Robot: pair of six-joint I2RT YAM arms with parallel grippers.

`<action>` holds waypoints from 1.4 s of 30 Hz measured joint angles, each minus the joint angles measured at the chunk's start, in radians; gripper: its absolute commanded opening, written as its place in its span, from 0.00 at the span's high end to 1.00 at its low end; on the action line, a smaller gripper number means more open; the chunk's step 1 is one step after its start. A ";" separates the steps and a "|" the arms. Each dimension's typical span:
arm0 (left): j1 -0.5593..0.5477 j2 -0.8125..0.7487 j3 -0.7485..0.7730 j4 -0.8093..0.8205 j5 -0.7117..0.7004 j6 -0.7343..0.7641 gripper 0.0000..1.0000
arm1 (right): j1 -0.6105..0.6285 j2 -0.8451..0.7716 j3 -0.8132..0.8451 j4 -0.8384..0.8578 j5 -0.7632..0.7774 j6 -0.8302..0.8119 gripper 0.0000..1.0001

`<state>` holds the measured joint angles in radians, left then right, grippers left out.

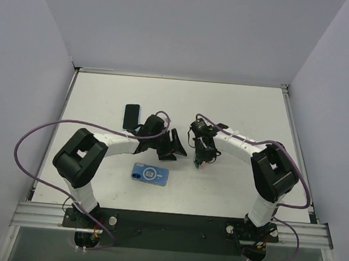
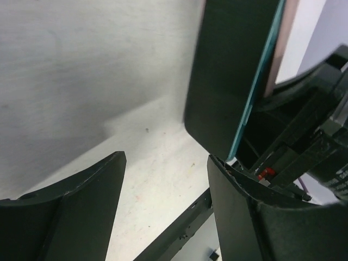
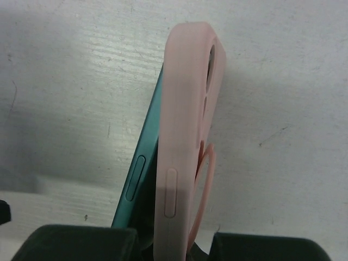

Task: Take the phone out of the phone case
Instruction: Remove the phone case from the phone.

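Note:
In the right wrist view a pink phone case (image 3: 182, 119) stands on edge. The teal phone (image 3: 145, 163) leans out of it on the left side, a dark gap between the two. My right gripper (image 3: 174, 246) is shut on their lower end. From above, that gripper (image 1: 200, 154) hangs right of centre. My left gripper (image 1: 174, 144) stands open just left of it. In the left wrist view the phone's dark screen (image 2: 228, 76) and the case's pink edge (image 2: 285, 38) rise above my right finger (image 2: 239, 212). Nothing lies between the fingers.
A black phone (image 1: 131, 116) lies flat behind the left arm. A blue phone-sized slab with a round mark (image 1: 150, 174) lies near the front, left of centre. Grey walls close in three sides, and a metal rail (image 1: 173, 224) runs along the near edge.

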<state>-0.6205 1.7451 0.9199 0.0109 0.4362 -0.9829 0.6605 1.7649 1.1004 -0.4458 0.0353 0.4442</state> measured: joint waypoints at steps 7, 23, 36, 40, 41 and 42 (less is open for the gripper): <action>-0.069 0.011 0.009 0.082 -0.003 0.059 0.30 | -0.053 -0.004 -0.011 0.022 -0.154 0.027 1.00; -0.148 -0.006 0.037 0.066 -0.150 0.248 0.36 | -0.090 0.016 -0.014 0.061 -0.375 0.101 1.00; -0.172 0.017 0.155 -0.174 -0.279 0.330 0.97 | -0.116 0.013 -0.042 0.083 -0.410 0.097 1.00; -0.179 0.017 0.181 -0.214 -0.296 0.345 1.00 | -0.138 0.010 -0.047 0.076 -0.432 0.095 1.00; -0.180 0.016 0.186 -0.221 -0.298 0.349 1.00 | -0.150 0.010 -0.047 0.073 -0.438 0.094 1.00; -0.180 0.015 0.192 -0.232 -0.298 0.352 1.00 | -0.157 0.009 -0.047 0.071 -0.442 0.093 1.00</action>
<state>-0.8005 1.7603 1.1122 -0.2207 0.1383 -0.6308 0.5034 1.7741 1.0534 -0.3744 -0.4068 0.5377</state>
